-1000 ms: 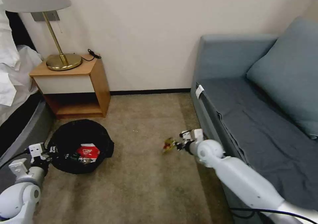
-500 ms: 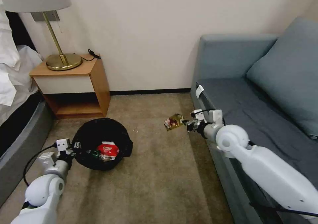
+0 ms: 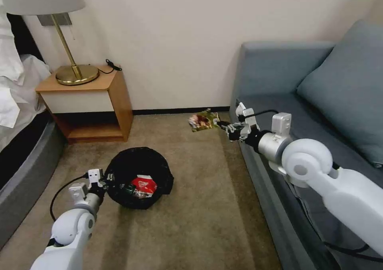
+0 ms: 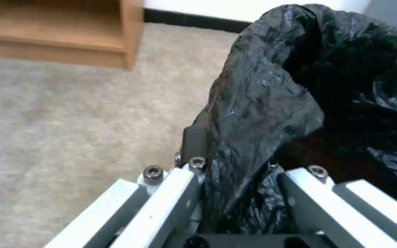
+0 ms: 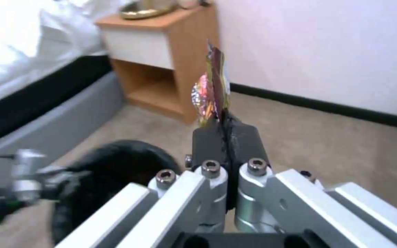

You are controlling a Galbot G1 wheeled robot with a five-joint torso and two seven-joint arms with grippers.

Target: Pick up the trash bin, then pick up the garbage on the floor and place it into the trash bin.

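Head view: the trash bin [image 3: 137, 178] is seen on the carpet floor [image 3: 191, 222], out in front of the nightstand [image 3: 89, 102] and well apart from the sofa [image 3: 303, 142]; its black liner bag is gripped at the rim on the bed side by the left claw [image 3: 104, 181], closed on the plastic. A red-and-white packet [image 3: 144, 184] is seen lying inside the bin among other litter too small to tell. The right claw [image 3: 224, 127] is held up in the air beside the sofa's front edge, clamped on the gold-brown snack wrapper [image 3: 204, 120], which is carried clear of the floor, off to the sofa side of the bin and not over it. A brass lamp [image 3: 76, 72] is seen on the nightstand top. Left wrist view: the left claw [image 4: 235, 179] is seen narrow, with a fold of the black liner [image 4: 263, 103] pinched between its fingers [image 4: 194, 137]; the nightstand's lower shelf [image 4: 56, 38] is visible past the carpet. Right wrist view: the right claw [image 5: 226, 137] is seen pressed tight on the lower edge of the snack wrapper [image 5: 212, 89], which is held upright and edge-on; the bin [image 5: 111, 172] and the left claw [image 5: 56, 179] gripping it are visible lower down, near the bed base [image 5: 47, 113].
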